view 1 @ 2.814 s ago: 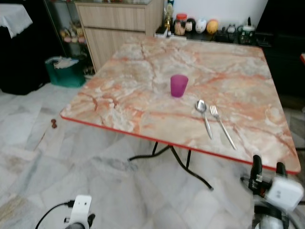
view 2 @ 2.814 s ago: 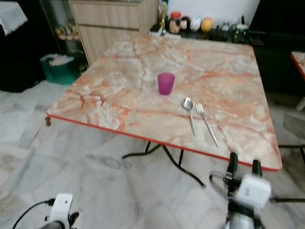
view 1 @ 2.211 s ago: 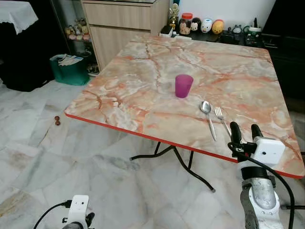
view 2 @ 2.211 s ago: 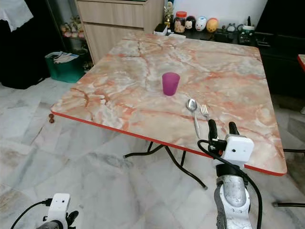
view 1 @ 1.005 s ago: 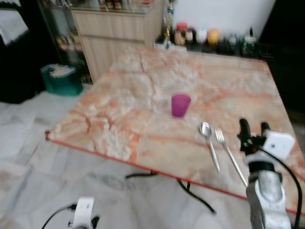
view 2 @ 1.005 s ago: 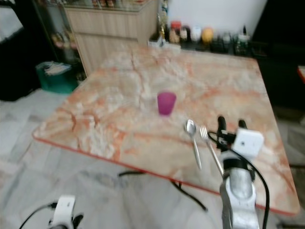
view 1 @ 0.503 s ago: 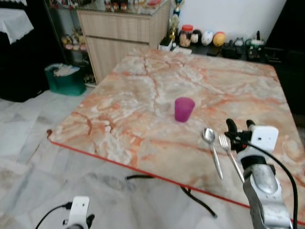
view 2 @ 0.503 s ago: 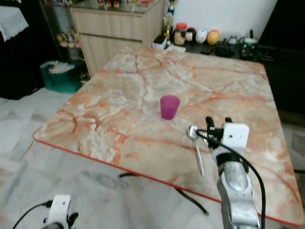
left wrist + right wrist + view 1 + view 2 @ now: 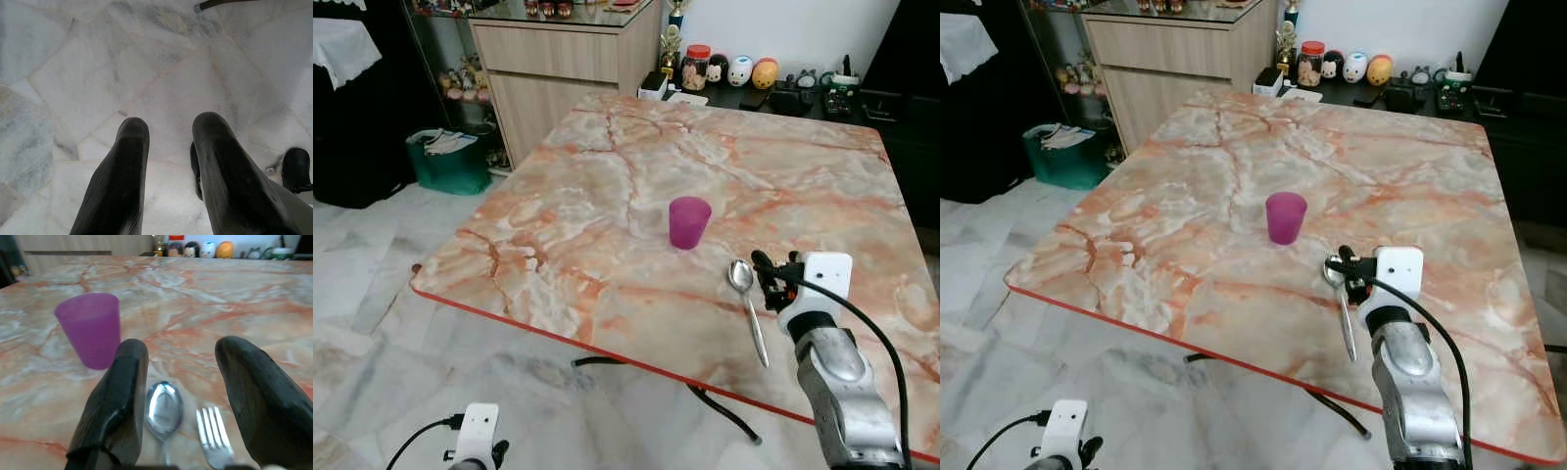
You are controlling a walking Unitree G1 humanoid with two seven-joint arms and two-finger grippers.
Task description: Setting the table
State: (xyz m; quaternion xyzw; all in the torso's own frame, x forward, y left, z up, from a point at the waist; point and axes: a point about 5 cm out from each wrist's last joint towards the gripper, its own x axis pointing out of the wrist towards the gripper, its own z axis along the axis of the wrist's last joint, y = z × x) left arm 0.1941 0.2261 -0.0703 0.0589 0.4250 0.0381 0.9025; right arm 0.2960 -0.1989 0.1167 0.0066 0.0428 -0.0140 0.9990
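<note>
A purple cup (image 9: 689, 221) stands upright mid-table on the pink marble table (image 9: 597, 186). Nearer the front edge lies a metal spoon (image 9: 745, 297). A fork (image 9: 213, 436) lies beside it, seen in the right wrist view. My right gripper (image 9: 775, 266) hovers low over the cutlery's head ends, open, pointing toward the cup. Between its fingers (image 9: 120, 401) I see the spoon bowl (image 9: 165, 407) and the fork tines, nothing gripped. The cup (image 9: 90, 328) stands just beyond the fingertips. My left gripper (image 9: 171, 127) hangs open above the marble floor.
A wooden sideboard (image 9: 558, 59) and a green basket (image 9: 450, 157) stand left of the table. Jars and round figures (image 9: 734, 70) line a dark low shelf behind it. The table's red front edge (image 9: 558, 331) and black metal legs (image 9: 636, 364) are close before me.
My right arm has moved in from the table's front edge and reached over the fork and spoon, shifting left toward the cup. The camera has moved closer. The left arm still hangs.
</note>
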